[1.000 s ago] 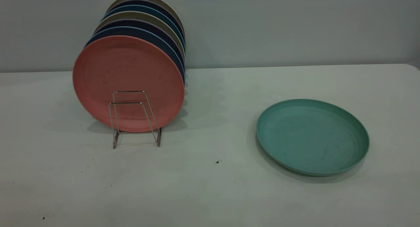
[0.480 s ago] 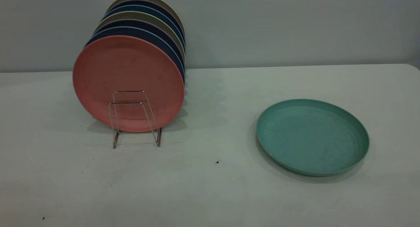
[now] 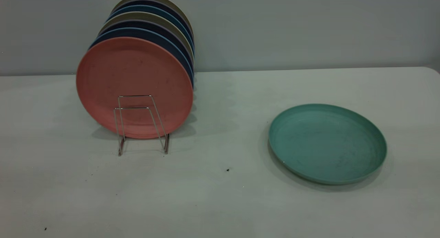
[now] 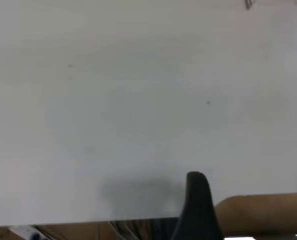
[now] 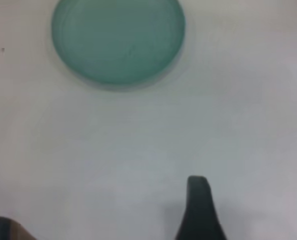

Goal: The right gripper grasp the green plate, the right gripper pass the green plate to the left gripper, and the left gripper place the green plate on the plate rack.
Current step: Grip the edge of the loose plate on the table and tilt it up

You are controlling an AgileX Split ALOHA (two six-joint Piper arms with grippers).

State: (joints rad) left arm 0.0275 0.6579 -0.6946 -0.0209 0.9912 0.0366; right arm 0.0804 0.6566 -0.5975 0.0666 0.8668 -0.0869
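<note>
Green plate (image 3: 327, 143) lies flat, bearing no writing.

Pink plate (image 3: 134, 86) upright at front, blue and olive plates (image 3: 151, 23) stacked behind it, white table (image 3: 220, 203).

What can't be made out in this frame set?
- Left gripper: left wrist view shows one finger, the rest cut by the edge; jaws unreadable.
- Right gripper: the same in the right wrist view.
- Plates behind the pink plate: only rims show.
- Plate rack: rear loops hidden.
</note>
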